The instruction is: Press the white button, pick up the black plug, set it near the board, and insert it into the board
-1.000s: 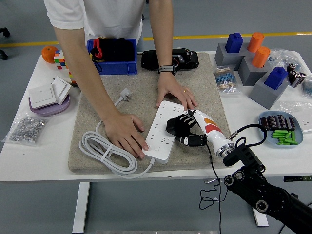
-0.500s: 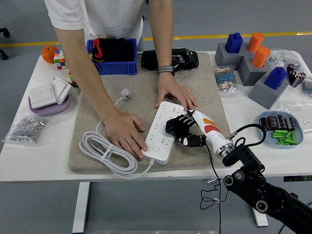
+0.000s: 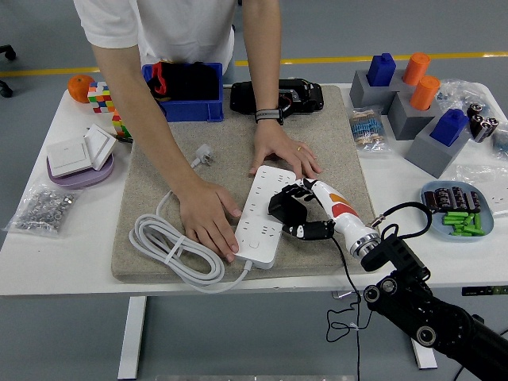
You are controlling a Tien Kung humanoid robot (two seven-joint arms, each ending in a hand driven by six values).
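— Where is the black plug [image 3: 282,205]?
— In the right hand [image 3: 298,213], fingers curled around it, touching the white board's [image 3: 263,213] right edge.
— And the board?
— On the desk's grey mat [image 3: 333,151], a person's two hands [image 3: 208,222] pressing it down.

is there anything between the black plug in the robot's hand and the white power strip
Nothing visible stands between them. The right hand holds the black plug right at the power strip's right edge. The person's hands press on its left side and far end, clear of the plug.
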